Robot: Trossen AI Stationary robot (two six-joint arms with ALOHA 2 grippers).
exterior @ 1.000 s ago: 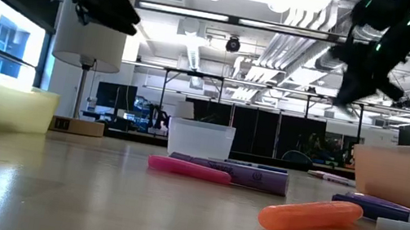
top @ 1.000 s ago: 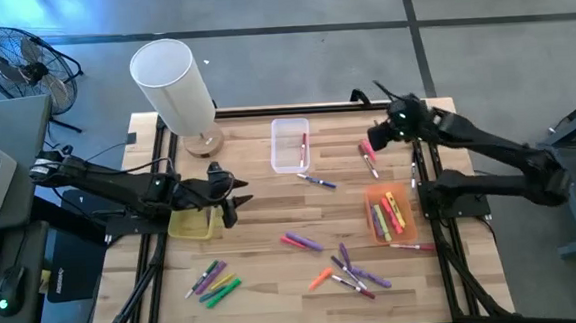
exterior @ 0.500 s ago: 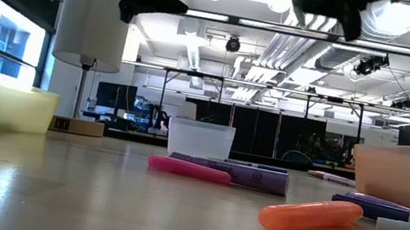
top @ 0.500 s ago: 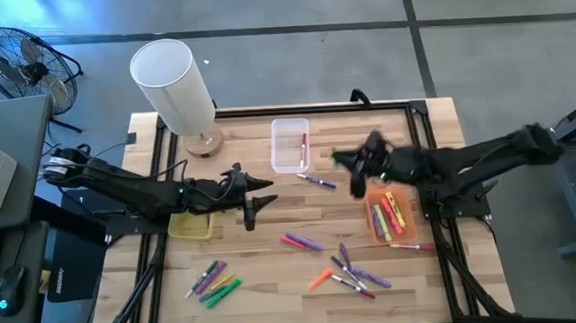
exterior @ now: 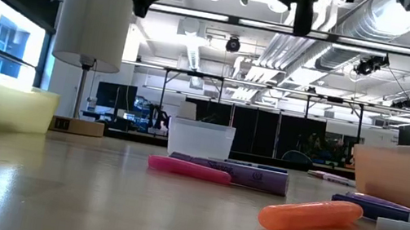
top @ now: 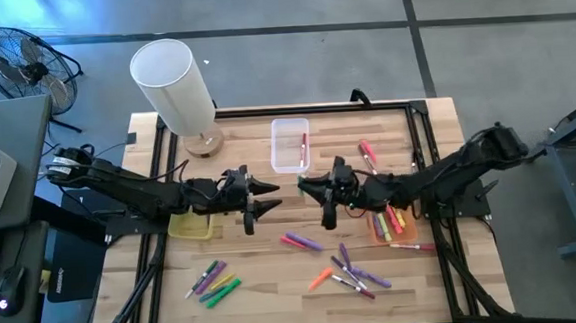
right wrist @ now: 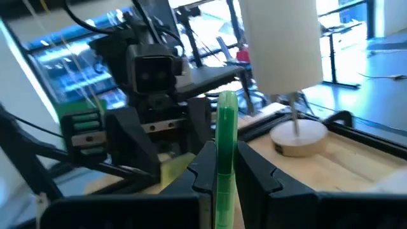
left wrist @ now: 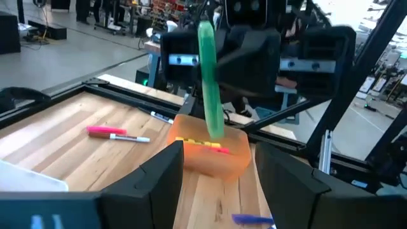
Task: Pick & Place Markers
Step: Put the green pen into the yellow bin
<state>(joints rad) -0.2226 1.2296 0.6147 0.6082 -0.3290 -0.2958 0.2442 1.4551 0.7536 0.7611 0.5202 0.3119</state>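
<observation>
Pale wood-plank table (top: 275, 272), matt

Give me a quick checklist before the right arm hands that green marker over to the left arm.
1. Right gripper shut on the green marker: ok, fingers clamp its lower part.
2. Marker stands upright in the grip with its upper length free to grab: ok.
3. Left gripper open to receive: ok, fingers stand well apart.
4. Grippers face each other over mid table: ok, the right gripper points at the left one with a gap between.
5. Marker lined up between the left fingers: cannot tell; it shows centred ahead of them, not yet between them.
6. Yellow bin free to receive: cannot tell, left arm covers part.
</observation>
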